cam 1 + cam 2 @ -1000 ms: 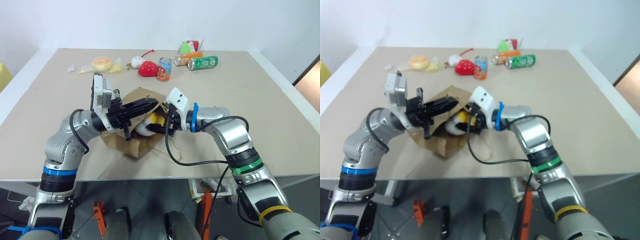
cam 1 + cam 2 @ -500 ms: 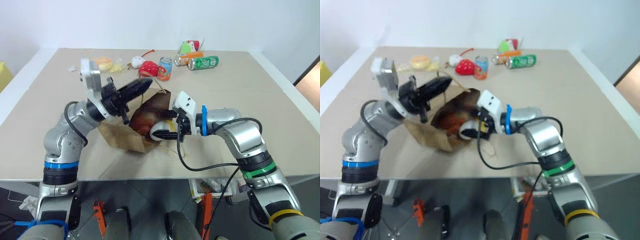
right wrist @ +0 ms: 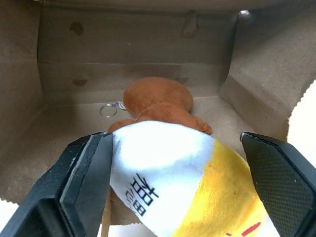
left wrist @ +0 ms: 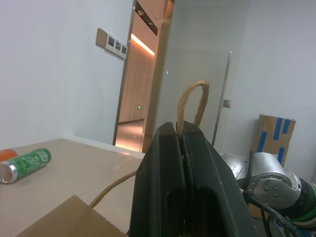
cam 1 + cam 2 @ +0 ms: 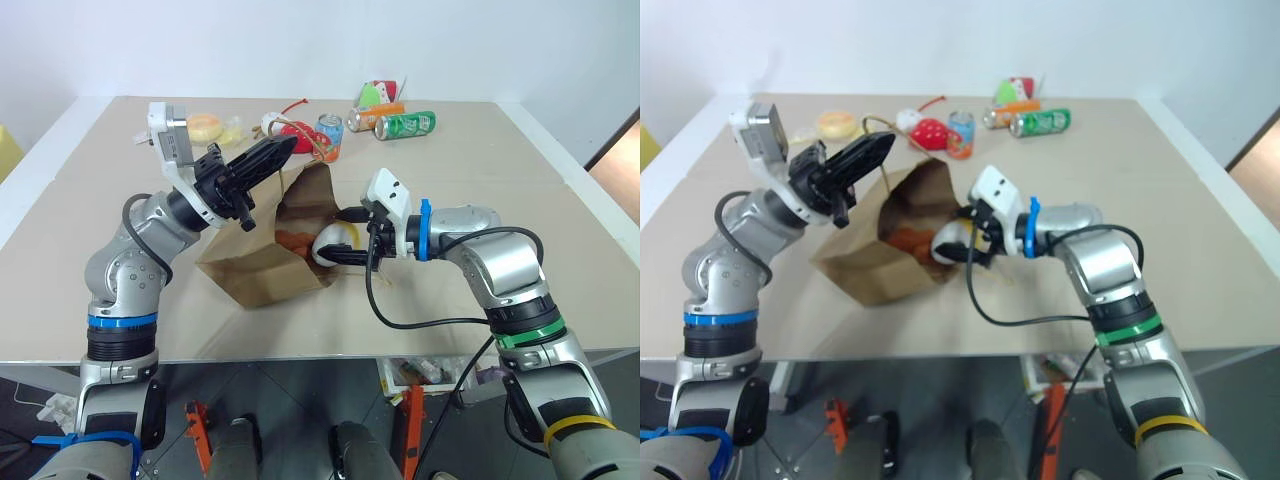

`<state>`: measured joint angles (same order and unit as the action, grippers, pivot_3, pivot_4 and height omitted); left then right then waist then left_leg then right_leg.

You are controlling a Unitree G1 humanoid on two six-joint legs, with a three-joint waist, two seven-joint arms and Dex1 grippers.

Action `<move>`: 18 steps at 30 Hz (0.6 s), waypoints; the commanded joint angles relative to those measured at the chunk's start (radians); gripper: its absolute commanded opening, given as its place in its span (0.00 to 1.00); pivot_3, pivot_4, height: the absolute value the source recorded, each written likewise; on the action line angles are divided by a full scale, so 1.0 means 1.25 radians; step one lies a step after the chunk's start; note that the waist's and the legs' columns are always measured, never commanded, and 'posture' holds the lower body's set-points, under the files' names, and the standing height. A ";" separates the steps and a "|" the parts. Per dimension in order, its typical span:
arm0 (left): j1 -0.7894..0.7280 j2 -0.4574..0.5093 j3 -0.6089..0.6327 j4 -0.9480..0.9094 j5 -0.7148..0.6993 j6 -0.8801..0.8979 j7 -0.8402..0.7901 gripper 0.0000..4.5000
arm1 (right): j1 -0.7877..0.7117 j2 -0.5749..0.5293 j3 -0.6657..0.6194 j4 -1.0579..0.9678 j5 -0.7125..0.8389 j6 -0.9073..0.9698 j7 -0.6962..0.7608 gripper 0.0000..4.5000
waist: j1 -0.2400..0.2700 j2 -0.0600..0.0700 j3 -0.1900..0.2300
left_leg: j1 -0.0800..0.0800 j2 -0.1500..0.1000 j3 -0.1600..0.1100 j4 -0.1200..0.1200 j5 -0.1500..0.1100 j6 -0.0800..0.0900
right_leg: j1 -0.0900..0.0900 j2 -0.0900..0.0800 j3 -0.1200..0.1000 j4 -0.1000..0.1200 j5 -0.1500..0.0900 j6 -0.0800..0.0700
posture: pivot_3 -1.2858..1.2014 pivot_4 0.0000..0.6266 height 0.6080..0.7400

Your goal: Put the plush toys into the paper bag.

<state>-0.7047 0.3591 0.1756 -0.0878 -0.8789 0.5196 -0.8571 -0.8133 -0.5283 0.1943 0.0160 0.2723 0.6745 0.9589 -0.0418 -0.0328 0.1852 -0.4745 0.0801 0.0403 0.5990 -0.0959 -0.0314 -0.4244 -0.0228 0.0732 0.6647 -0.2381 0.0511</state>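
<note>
The brown paper bag (image 5: 250, 272) lies on its side with its mouth toward my right arm. My left gripper (image 5: 283, 150) is shut on the bag's twisted cord handle (image 4: 192, 98) and holds the upper lip raised, so the mouth gapes. At the mouth, my right gripper (image 5: 345, 240) has its fingers spread wide around the white plush toy with the yellow end (image 3: 163, 168), pressing it on both sides. The brown fuzzy plush toy (image 3: 155, 98) lies deep inside the bag with a small key ring beside it.
At the table's far side stand a red strawberry plush (image 5: 928, 133), a small white plush (image 5: 908, 120), a printed can (image 5: 328, 135), a green can (image 5: 405, 125), an orange can (image 5: 378, 115) and a yellow item (image 5: 205, 125). Bare tabletop (image 5: 560, 220) lies right of the bag.
My left gripper has lifted the bag's handle up and to the left, so the flat bag now gapes. The right gripper has shifted right with the white and yellow plush.
</note>
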 commanded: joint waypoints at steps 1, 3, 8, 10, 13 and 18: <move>-0.012 -0.004 0.009 -0.008 -0.003 -0.015 -0.005 0.00 | -0.025 -0.007 -0.036 -0.012 0.015 -0.008 -0.002 0.98 | 0.000 0.000 0.000 | 0.000 0.000 0.000 0.000 0.000 0.000 | 0.000 0.000 0.000 0.000 0.000 0.000 | 0.52 0.24 1.00; -0.013 -0.006 0.009 -0.006 -0.002 -0.017 -0.006 0.00 | -0.021 -0.010 -0.036 -0.017 0.015 -0.006 0.002 0.98 | 0.000 0.000 0.000 | 0.000 0.000 0.000 0.000 0.000 0.000 | 0.000 0.000 0.000 0.000 0.000 -0.001 | 0.52 0.24 1.00; -0.013 -0.009 0.007 -0.005 0.006 -0.022 -0.012 0.00 | -0.016 -0.016 -0.034 -0.023 0.018 -0.002 0.005 0.98 | 0.000 0.000 0.000 | 0.000 0.000 0.000 0.000 0.000 0.000 | 0.000 0.000 0.000 0.000 0.000 0.000 | 0.52 0.24 1.00; -0.009 -0.008 0.003 -0.008 0.010 -0.025 -0.016 0.00 | -0.011 -0.021 -0.030 -0.033 0.024 0.004 0.014 0.98 | 0.000 0.000 0.000 | 0.000 0.000 0.000 0.000 0.000 0.000 | 0.000 0.000 0.000 0.000 0.000 0.000 | 0.52 0.24 1.00; -0.007 -0.008 -0.002 -0.011 0.016 -0.028 -0.021 0.00 | 0.020 -0.056 -0.003 -0.079 0.038 0.015 0.068 0.98 | 0.000 0.000 0.000 | 0.000 0.000 0.000 0.000 0.000 0.000 | 0.000 0.000 0.000 0.000 0.000 0.000 | 0.52 0.24 1.00; -0.005 -0.011 -0.004 -0.015 0.021 -0.029 -0.023 0.00 | 0.049 -0.090 0.028 -0.109 0.024 0.014 0.098 0.98 | 0.000 0.000 0.000 | 0.000 0.000 0.000 0.000 0.000 0.000 | 0.000 0.000 0.000 0.000 -0.001 -0.001 | 0.52 0.24 1.00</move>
<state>-0.7036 0.3441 0.1671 -0.0841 -0.8527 0.5048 -0.8799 -0.7528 -0.6212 0.2280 -0.0728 0.3007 0.6965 1.0648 -0.0418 -0.0328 0.1852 -0.4746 0.0799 0.0402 0.5989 -0.0959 -0.0315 -0.4243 -0.0229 0.0733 0.6646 -0.2397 0.0495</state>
